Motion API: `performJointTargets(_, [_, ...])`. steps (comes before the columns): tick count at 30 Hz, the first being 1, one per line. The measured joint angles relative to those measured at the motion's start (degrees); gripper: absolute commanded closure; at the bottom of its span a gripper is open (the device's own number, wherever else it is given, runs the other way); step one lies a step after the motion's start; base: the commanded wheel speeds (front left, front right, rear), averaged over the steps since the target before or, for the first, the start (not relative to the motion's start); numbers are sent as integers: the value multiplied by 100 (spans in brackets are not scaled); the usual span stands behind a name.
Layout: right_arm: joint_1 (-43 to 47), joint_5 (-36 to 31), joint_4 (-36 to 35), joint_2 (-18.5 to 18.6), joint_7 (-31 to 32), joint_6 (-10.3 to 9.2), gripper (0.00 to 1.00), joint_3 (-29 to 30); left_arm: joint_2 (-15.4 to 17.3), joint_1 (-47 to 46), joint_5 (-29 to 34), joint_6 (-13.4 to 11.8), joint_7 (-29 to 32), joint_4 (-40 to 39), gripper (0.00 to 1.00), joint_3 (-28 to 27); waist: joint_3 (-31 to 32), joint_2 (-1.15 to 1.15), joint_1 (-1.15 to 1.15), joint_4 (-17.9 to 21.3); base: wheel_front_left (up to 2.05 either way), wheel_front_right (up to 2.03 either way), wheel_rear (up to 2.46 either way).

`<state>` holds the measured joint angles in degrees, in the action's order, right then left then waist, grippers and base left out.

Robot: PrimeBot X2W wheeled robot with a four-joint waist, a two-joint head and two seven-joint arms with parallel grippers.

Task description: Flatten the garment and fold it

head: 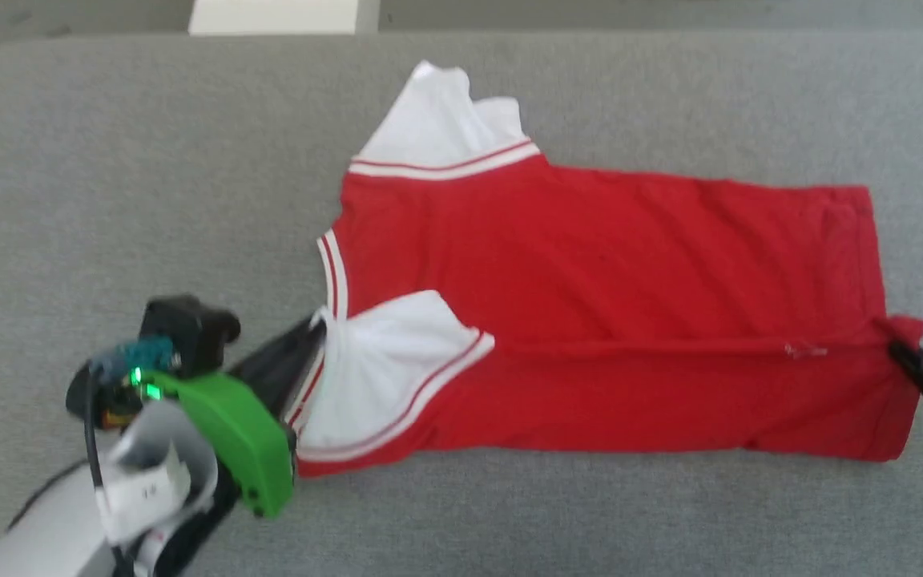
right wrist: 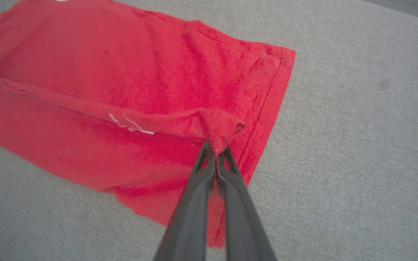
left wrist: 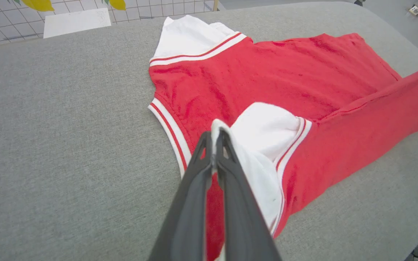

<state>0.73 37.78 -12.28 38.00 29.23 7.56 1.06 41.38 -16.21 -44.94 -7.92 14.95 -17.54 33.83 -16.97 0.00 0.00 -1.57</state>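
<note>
The garment (head: 606, 272), red with white striped-trim sleeves, lies sideways on the grey table, collar end to the left and hem to the right. Its near long edge is folded over onto the body, with one white sleeve (head: 381, 369) on top. My left gripper (head: 319, 320) is shut on the white sleeve's edge at the collar end (left wrist: 216, 132). At the hem end my right gripper (head: 894, 346) is shut on a pinch of red cloth (right wrist: 218, 146). The other white sleeve (head: 445, 120) lies spread at the far side. No print shows.
The grey padded table (head: 109, 184) runs wide around the garment on all sides. Beyond its far edge is a white panel (head: 273, 16), and a white surface with a grid pattern (left wrist: 9, 21) shows in the left wrist view.
</note>
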Motion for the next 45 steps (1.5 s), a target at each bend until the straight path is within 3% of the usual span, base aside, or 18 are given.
performJointTargets(9, [-713,23,693,129,-1,0,100,-651,-328,-666,178,236,-67,1221,100,132,-643,0,1,96,0,0,0])
performJointTargets(17, [-926,165,1139,92,-269,1,100,-820,-818,-819,408,218,-550,1960,100,237,-858,0,1,105,0,0,0])
performJointTargets(18, [-931,168,1165,82,-331,1,57,-823,-888,-842,426,191,-643,2047,100,240,-848,0,0,99,0,0,0])
performJointTargets(19, [-932,167,1187,73,-381,1,4,-823,-936,-849,443,180,-716,2107,100,246,-835,0,0,96,0,0,0])
performJointTargets(20, [-932,168,1224,63,-411,1,0,-834,-988,-850,471,172,-823,2185,100,245,-814,0,1,91,0,0,0])
performJointTargets(21, [-933,183,1254,47,-413,1,0,-845,-1038,-849,493,154,-925,2269,100,243,-785,0,0,87,0,0,0])
performJointTargets(23, [-933,215,1270,-5,-504,0,0,-835,-1107,-847,514,121,-1054,2361,60,246,-713,0,1,83,0,0,0])
performJointTargets(25, [-921,221,1252,-46,-559,0,0,-800,-1113,-816,514,81,-1157,2396,0,238,-605,0,1,78,0,0,0])
performJointTargets(28, [-825,234,1121,-107,-688,0,0,-635,-1082,-596,513,-31,-1366,2297,0,162,-396,0,1,71,0,0,0])
performJointTargets(33, [-381,42,714,-470,-1072,0,0,21,-967,138,495,-477,-1952,1730,0,-183,22,0,0,63,0,0,0])
performJointTargets(40, [499,-1233,109,-1694,-1960,0,0,1198,-955,1247,1051,-1445,-2895,678,0,-615,545,0,1,37,0,0,0])
performJointTargets(45, [976,-2100,-82,-2697,-2590,0,0,1454,-1526,1924,1831,-2098,-2951,270,0,-1115,774,0,0,14,0,0,0])
